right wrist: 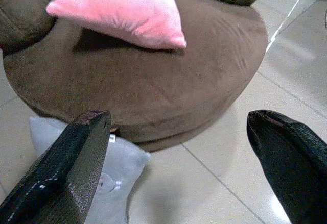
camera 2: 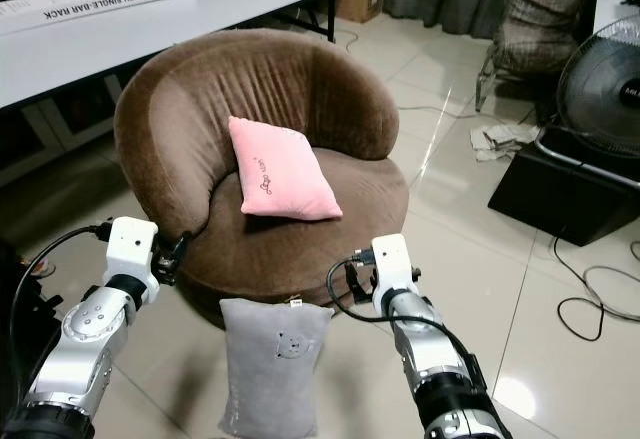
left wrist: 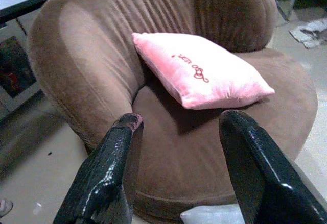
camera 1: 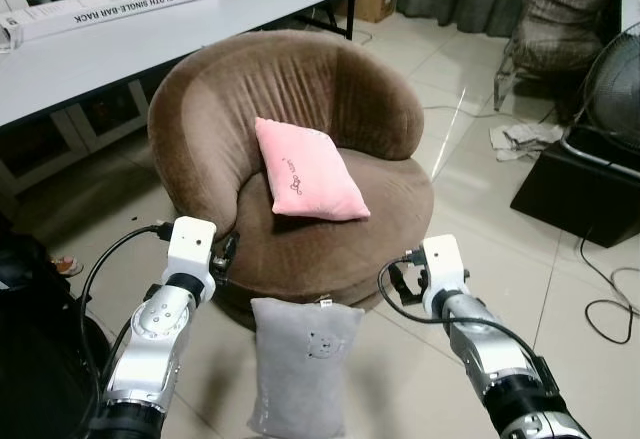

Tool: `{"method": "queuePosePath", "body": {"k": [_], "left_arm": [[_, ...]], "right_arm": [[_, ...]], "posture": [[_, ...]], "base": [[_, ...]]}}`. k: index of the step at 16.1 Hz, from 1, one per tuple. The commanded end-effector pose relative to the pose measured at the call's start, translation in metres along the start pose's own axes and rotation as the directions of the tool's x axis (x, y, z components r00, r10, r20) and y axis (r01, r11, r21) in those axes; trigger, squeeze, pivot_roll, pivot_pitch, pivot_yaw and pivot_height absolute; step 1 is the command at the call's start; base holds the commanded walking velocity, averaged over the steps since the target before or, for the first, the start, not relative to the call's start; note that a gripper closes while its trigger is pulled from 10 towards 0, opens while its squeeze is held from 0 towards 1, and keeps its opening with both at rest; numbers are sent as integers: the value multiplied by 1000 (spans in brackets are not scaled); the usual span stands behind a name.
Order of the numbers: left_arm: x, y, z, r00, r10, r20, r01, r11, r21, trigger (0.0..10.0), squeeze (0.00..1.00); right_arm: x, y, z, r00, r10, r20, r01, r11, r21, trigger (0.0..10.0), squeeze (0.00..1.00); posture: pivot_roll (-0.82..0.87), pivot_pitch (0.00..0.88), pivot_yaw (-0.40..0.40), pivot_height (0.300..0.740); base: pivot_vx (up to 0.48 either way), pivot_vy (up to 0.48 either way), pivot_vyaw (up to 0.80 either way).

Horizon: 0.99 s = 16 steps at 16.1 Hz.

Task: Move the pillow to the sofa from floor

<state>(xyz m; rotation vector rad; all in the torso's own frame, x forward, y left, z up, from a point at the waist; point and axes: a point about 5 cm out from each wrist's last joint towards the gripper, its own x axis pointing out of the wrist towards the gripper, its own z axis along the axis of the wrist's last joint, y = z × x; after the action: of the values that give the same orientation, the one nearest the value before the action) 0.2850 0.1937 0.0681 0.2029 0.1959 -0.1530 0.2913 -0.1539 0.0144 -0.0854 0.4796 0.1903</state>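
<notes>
Hovering wide open and empty: left gripper [left wrist: 176,127] and right gripper [right wrist: 179,127], either side of grey pillow [camera 1: 300,364] standing on floor [camera 1: 500,259], leaning against brown sofa [camera 1: 200,109]; pink pillow [camera 1: 305,171] on seat.

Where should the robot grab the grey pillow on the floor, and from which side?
Probably the grey pillow by its top edge, from above: it leans upright against the sofa base, that edge free between the open left gripper and right gripper. Soft, so pinching should hold.
</notes>
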Motion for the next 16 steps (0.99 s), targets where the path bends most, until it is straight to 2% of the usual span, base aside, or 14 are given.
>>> {"method": "queuePosePath", "body": {"k": [1,4,16], "left_arm": [[2,-1,3,1000,-19,7,19,999,34,10000,0],[2,-1,3,1000,-19,7,19,999,28,10000,0],[2,-1,5,999,-49,10,48,998,45,10000,0]], "right_arm": [[-1,1,2,1000,3,12,-3,1000,16,10000,0],[-2,1,-1,1000,-4,10,3,998,62,10000,0],[-8,-1,-6,1000,-23,2,22,996,90,10000,0]], "posture": [[119,0,5,740],[119,0,5,740],[110,0,35,740]], "base": [[0,360,0],[0,395,0],[0,420,0]]}}
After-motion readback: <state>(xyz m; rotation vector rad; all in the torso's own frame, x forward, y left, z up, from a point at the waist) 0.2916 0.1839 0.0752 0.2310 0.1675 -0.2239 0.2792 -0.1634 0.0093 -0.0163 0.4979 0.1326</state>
